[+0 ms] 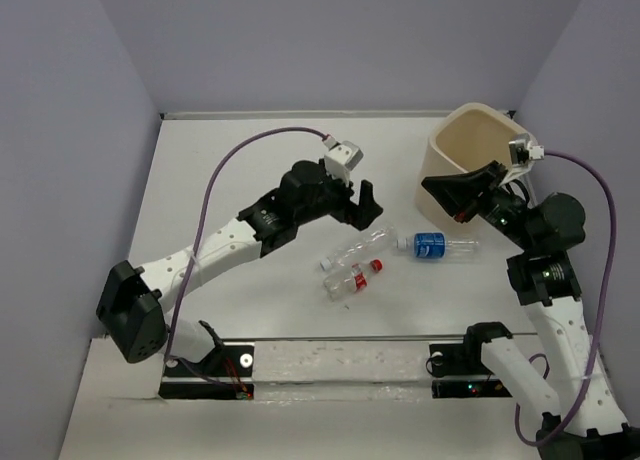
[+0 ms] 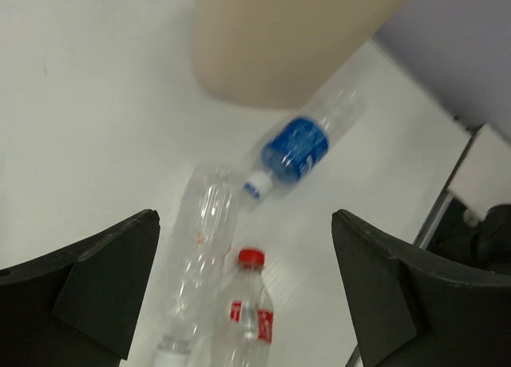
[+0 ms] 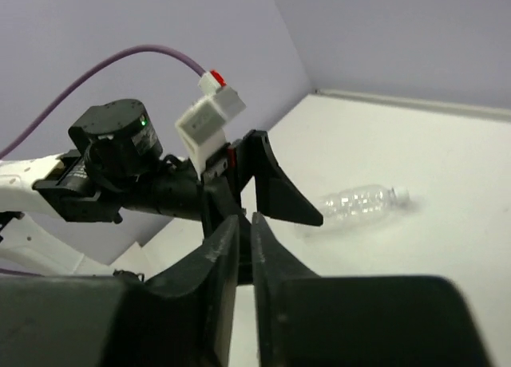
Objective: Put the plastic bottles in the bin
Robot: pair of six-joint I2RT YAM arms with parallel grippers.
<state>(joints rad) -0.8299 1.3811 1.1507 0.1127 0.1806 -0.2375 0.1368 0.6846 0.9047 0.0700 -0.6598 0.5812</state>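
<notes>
Three plastic bottles lie mid-table: a clear unlabelled one (image 1: 358, 247), a red-capped one with a red-white label (image 1: 352, 280), and a blue-labelled one (image 1: 436, 245). My left gripper (image 1: 367, 208) hovers open just behind them. In its wrist view the clear bottle (image 2: 204, 239) and the red-capped bottle (image 2: 251, 311) lie between the wide jaws (image 2: 246, 247), with the blue-labelled bottle (image 2: 299, 146) beyond. The cream bin (image 1: 472, 152) stands at the back right. My right gripper (image 1: 432, 185) hovers high in front of the bin; its jaws (image 3: 245, 220) show only a narrow slit and hold nothing.
The bin's beige wall (image 2: 287, 40) rises right behind the bottles. The left arm's wrist (image 3: 120, 163) and one clear bottle (image 3: 363, 203) show in the right wrist view. Purple cables loop above both arms. A black rail (image 1: 330, 355) runs along the near edge.
</notes>
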